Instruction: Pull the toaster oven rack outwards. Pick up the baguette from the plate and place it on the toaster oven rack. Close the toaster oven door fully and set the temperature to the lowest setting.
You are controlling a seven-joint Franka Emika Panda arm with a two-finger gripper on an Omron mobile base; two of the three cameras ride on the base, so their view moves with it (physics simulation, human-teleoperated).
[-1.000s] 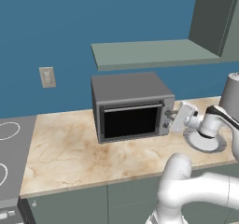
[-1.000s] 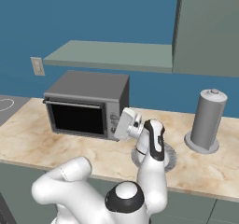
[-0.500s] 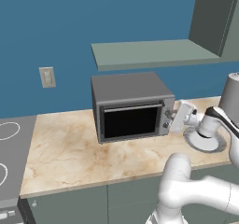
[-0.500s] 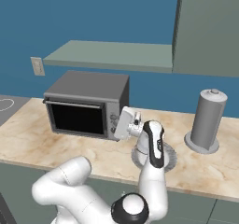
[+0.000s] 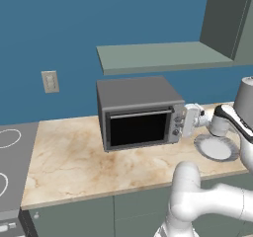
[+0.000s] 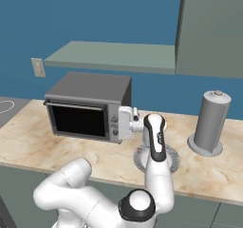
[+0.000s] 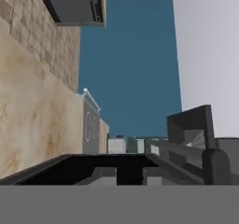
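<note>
The toaster oven [image 5: 137,90] stands at the back of the counter with its door [image 5: 139,128] shut upright, black glass facing out. The rack and the baguette are hidden. My gripper [image 5: 182,124] is pressed up to the column of knobs [image 5: 176,125] on the oven's right front, also seen from the other side [image 6: 117,125]. In the hand view the two dark fingertips [image 7: 105,174] stand a little apart over the oven's dark front; whether a knob sits between them is not visible. The grey plate [image 5: 216,148] lies bare to the right of the oven, under my forearm.
A tall grey paper towel roll stands on the counter at the right. A grey shelf [image 5: 160,56] hangs above the oven, with a cabinet [image 5: 230,19] at its right. A stove top [image 5: 12,149] borders the counter's left end. A wall outlet [image 5: 50,81] sits on the blue wall.
</note>
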